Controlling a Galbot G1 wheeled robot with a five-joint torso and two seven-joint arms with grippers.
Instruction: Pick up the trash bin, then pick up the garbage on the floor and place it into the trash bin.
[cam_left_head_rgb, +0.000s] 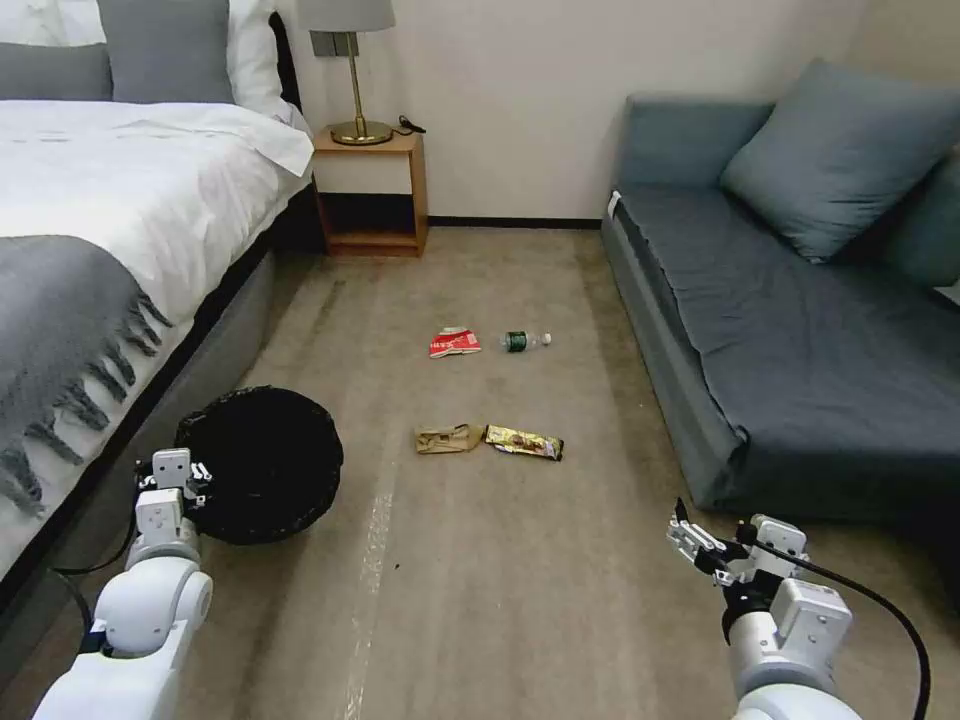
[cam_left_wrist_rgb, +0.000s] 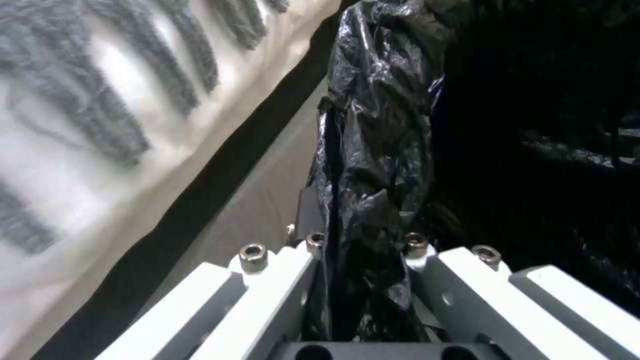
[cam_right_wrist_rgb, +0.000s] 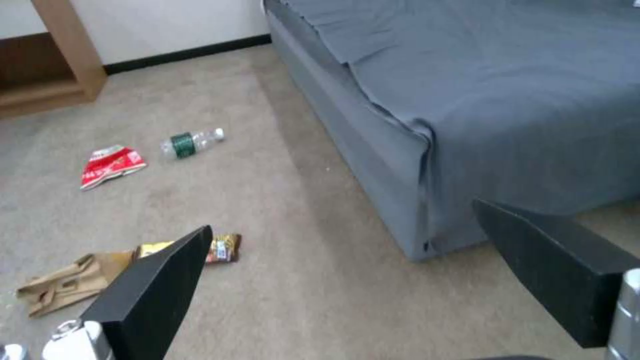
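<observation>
Beige carpet is seen from the head as an open lane between the bed (cam_left_head_rgb: 120, 220) and the sofa (cam_left_head_rgb: 800, 330), with four pieces of garbage counted mid-floor: one red wrapper (cam_left_head_rgb: 455, 342), one bottle (cam_left_head_rgb: 524, 341), one paper bag (cam_left_head_rgb: 447, 438) and one gold wrapper (cam_left_head_rgb: 523, 441). By the bed's edge, the one trash bin (cam_left_head_rgb: 262, 462) is pinched at its rim by the left gripper (cam_left_head_rgb: 190, 478), the black liner (cam_left_wrist_rgb: 373, 165) being clamped between the fingers (cam_left_wrist_rgb: 267, 295) in the left wrist view. From the right wrist, the right gripper (cam_right_wrist_rgb: 360, 270) is held spread wide above bare carpet near the sofa's corner.

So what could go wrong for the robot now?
1. The left gripper pinches the trash bin at its rim, mostly on wrinkly black liner, so the bin might slip or tilt.
2. The bottle lies on its side and could roll when touched.
3. The brown paper bag touches the gold-brown snack wrapper, so the open right gripper may catch both.
</observation>
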